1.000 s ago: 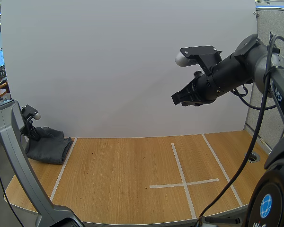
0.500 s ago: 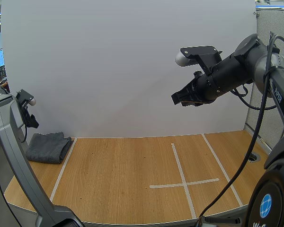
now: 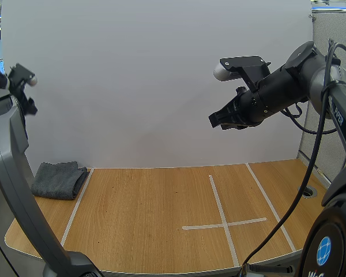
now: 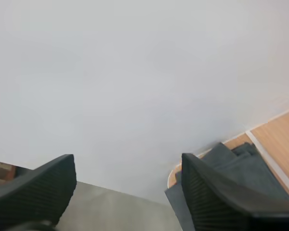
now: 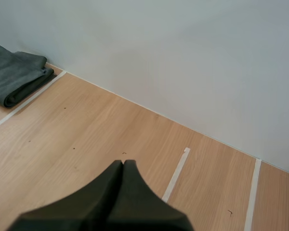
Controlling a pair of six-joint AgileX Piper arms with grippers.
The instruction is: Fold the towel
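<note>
Grey towel (image 3: 59,180), folded into a thick, flat bundle, rounded fold and stacked layers showing along its right side, lying at the far left back corner of my table (image 3: 161,219), just outside the left tape line (image 3: 76,206)

The towel (image 3: 59,180) lies at the far left corner of the table (image 3: 150,225), close before the back panel (image 3: 161,86) and just left of a tape line (image 3: 76,206) running near to far. Right of the table's middle lies a tape cross (image 3: 224,224), with a second tape line (image 3: 269,205) just right of it. The left tool (image 4: 127,168) hangs high over the towel, well apart from it. The right tool (image 3: 222,122) hangs high above the table's right half, well apart from the left tool.
</note>
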